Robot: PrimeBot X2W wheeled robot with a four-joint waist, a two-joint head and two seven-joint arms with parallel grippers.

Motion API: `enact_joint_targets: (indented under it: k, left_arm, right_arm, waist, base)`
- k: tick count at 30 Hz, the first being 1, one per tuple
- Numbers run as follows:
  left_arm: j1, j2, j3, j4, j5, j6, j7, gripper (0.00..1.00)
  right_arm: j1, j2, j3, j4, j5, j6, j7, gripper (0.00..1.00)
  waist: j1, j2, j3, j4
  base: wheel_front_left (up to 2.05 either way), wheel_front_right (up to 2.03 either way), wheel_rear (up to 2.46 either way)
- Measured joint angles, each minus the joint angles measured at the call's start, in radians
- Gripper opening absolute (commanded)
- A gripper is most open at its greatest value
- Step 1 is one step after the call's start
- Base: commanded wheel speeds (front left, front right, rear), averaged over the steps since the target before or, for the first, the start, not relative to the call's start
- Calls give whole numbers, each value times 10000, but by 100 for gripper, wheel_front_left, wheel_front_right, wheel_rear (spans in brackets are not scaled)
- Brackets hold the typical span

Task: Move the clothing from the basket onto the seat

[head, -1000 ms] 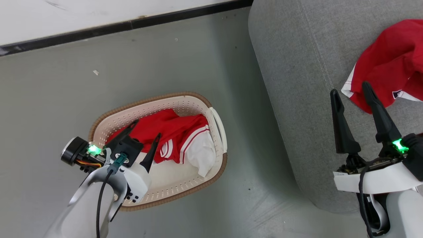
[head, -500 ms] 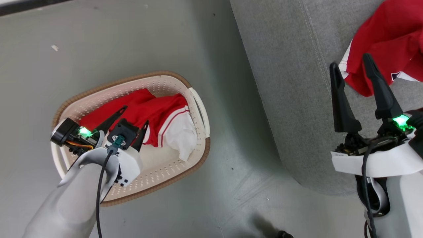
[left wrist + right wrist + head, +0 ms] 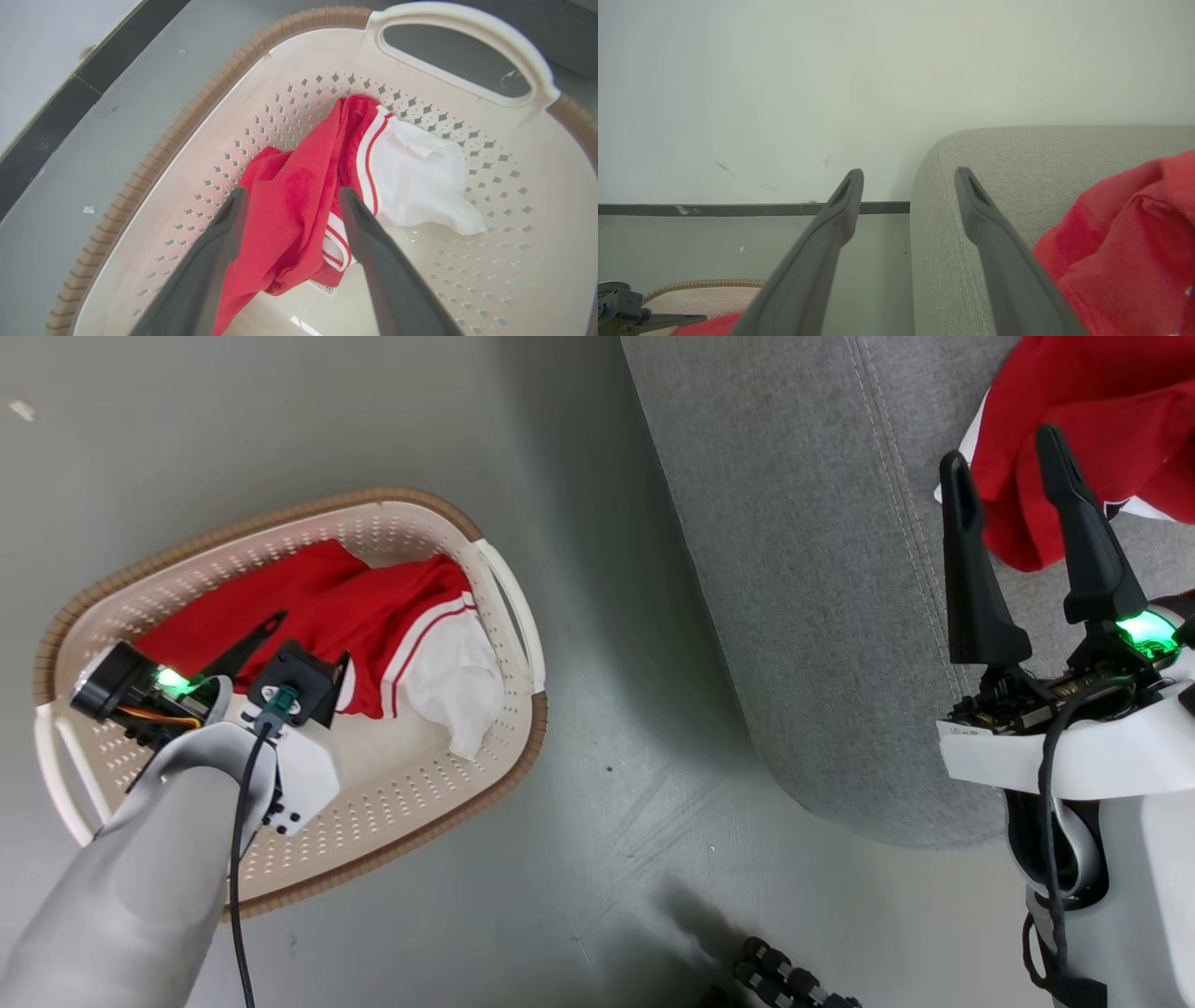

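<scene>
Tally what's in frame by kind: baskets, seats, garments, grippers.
Basket: 1
Seat: 1
Red garments: 2, basket garment, seat garment
Grippers: 2, left gripper, right gripper, both open
Total: 6

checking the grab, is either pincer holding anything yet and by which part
Nothing held. Left pincer open over the red shirt in the basket; right pincer open, empty.

Head view high above basket and seat, left wrist view close inside same basket
</scene>
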Motion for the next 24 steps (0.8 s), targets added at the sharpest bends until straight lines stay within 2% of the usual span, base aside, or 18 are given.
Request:
enact_joint_targets:
  k: [15, 24]
  left_arm:
    - [-779, 468, 267, 955, 451, 832, 263, 100]
    - [-1114, 556, 244, 1258, 623, 1081, 349, 100]
  right_arm:
    - [-578, 2, 65, 13, 397, 0, -2, 100]
    - [-965, 2, 198, 81, 662, 0, -2, 100]
  waist:
    - [0, 1, 962, -560]
    - [0, 0, 1353, -734]
  base:
    - [0, 0, 0]
    - [0, 0, 0]
